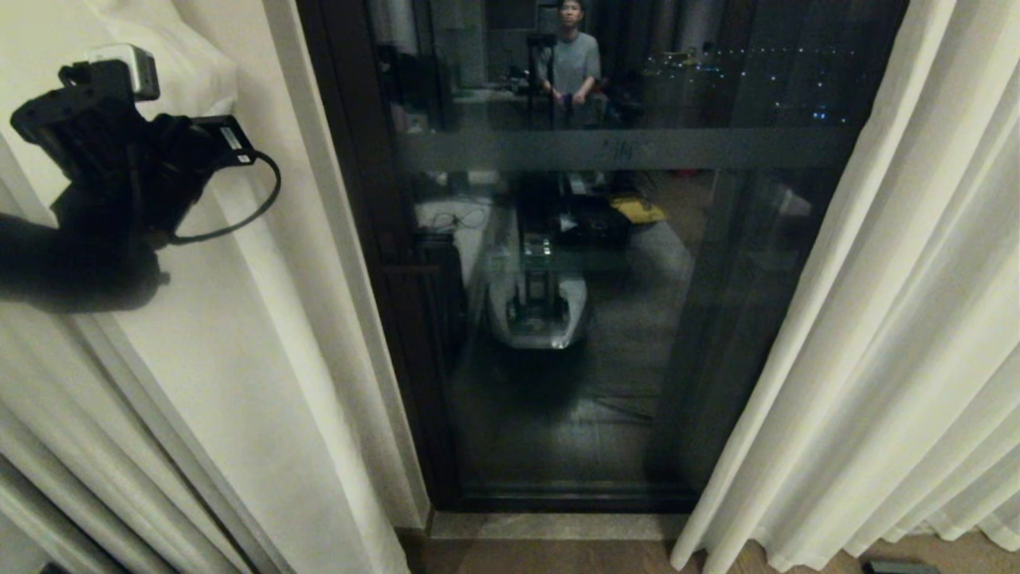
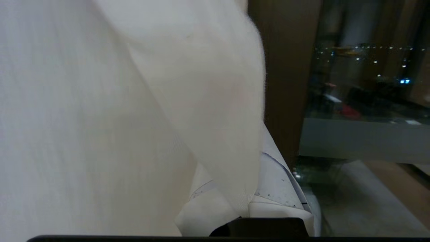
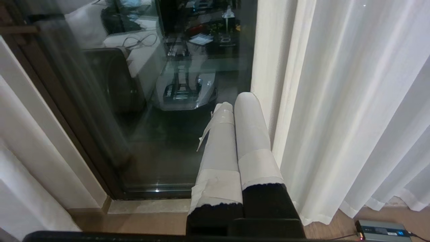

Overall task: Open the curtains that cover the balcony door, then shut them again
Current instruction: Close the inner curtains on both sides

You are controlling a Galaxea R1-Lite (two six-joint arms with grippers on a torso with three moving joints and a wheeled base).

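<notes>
1. Left gripper: jaws closed, pinching a fold of the left curtain; the fabric drapes over them in the left wrist view.
2. Right gripper: jaws pressed together, holding nothing; parked low, just beside the right curtain, apart from it.
3. Balcony door: dark-framed glass with a frosted band, uncovered between the two curtains, which hang gathered to either side.
4. Step in hand, as judged: hauling the left curtain sideways. Keep the pinch firm and pull level along the rail, so the fabric slides rather than tugs down.
5. Containers: none seen.
</notes>
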